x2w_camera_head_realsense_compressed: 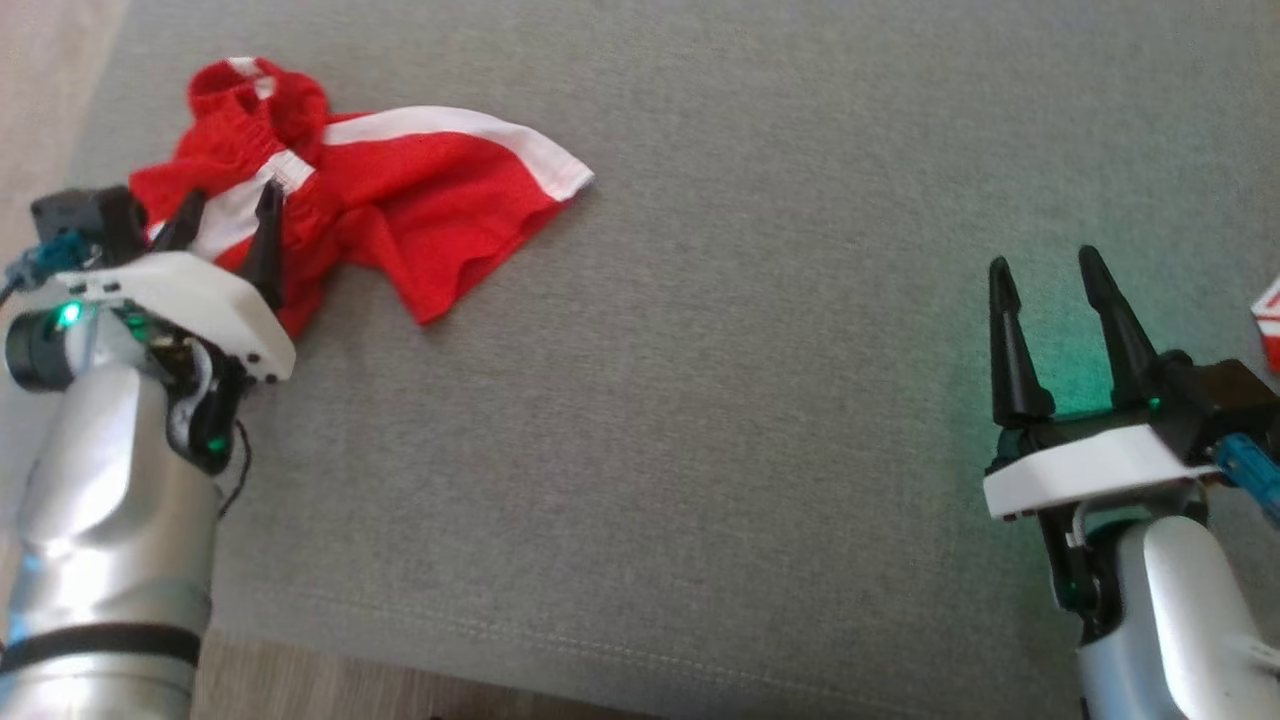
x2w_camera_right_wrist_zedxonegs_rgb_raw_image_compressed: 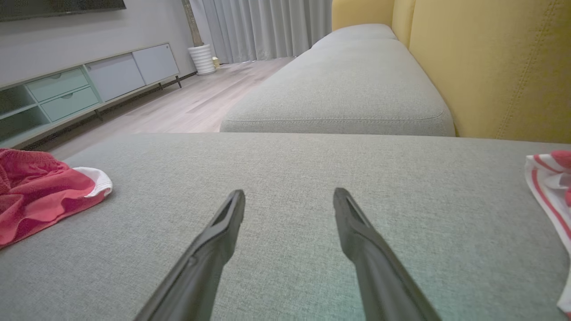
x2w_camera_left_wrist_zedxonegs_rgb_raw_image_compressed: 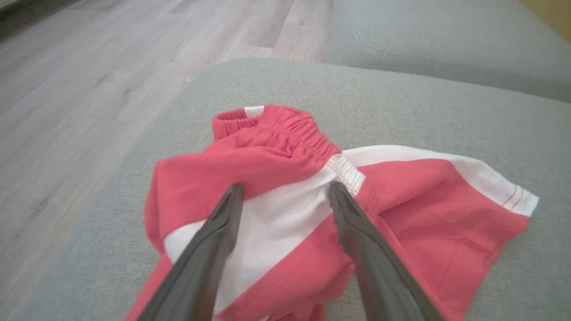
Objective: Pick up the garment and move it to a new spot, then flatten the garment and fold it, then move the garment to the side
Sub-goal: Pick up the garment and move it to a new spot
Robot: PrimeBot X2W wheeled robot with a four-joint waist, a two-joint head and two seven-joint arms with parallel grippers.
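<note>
Shorts [x2w_camera_head_realsense_compressed: 420, 210] lie at my far left, red with broad white bands, crumpled on the grey sofa cushion [x2w_camera_head_realsense_compressed: 700, 420]. My left gripper [x2w_camera_head_realsense_compressed: 230, 205] is poised over them with its fingers spread and clasping nothing; I cannot tell whether the tips touch the cloth. These are the piece I am after.

Across the bare middle of the cushion, my right gripper [x2w_camera_head_realsense_compressed: 1043, 262] also has its fingers parted and empty, above the sofa fabric.

Just beyond it, at the right edge, a sliver of another garment [x2w_camera_right_wrist_zedxonegs_rgb_raw_image_compressed: 546, 178] shows: red cloth with white-and-red striped trim, lying on the cushion. I judge the shorts light, thin and limp, likely to sag and bunch once lifted, and not fragile. The gathered waistband looks the firmest place to pinch.
</note>
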